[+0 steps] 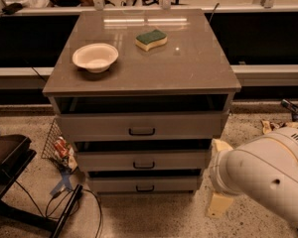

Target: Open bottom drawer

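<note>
The grey cabinet has three drawer fronts. The bottom drawer is the lowest and smallest front, with a small black bar handle. Its front sits about flush with the fronts above, under a dark gap. My white arm fills the lower right of the camera view. The cream-coloured gripper hangs at its left end, just right of the bottom drawer's right edge and near the floor. It is apart from the handle.
A white bowl and a green-and-yellow sponge lie on the cabinet top. A wire basket with wrappers, cables and a dark chair base are on the floor at left. Small litter lies at right.
</note>
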Available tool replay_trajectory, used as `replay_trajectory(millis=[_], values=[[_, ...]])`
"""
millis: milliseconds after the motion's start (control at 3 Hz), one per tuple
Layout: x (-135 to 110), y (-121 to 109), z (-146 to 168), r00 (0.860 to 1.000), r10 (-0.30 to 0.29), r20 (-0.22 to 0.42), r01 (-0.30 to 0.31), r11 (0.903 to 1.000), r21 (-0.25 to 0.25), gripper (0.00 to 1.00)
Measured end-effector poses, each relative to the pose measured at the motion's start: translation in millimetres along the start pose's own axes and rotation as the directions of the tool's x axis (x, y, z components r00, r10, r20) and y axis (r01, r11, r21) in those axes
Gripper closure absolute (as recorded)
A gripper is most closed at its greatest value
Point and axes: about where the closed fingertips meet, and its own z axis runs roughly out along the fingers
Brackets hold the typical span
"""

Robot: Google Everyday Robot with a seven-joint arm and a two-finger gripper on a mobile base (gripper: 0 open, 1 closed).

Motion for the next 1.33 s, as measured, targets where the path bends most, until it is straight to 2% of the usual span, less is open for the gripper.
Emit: replay_trajectory(millis=[333, 667, 1000, 1333], values=[[-1, 1, -1, 1.0, 0.0, 0.001, 0.0, 1.0, -0.007, 0.0], [-14, 8, 14, 1.0, -0.01, 0.006, 0.01, 0.9999, 0.004, 0.0], [-47, 27, 60, 0.996, -0.073, 0.041, 0.073, 0.9973, 0.0, 0.0], [-89, 54, 123, 0.982, -0.175, 0.068, 0.179, 0.9826, -0.052, 0.0]])
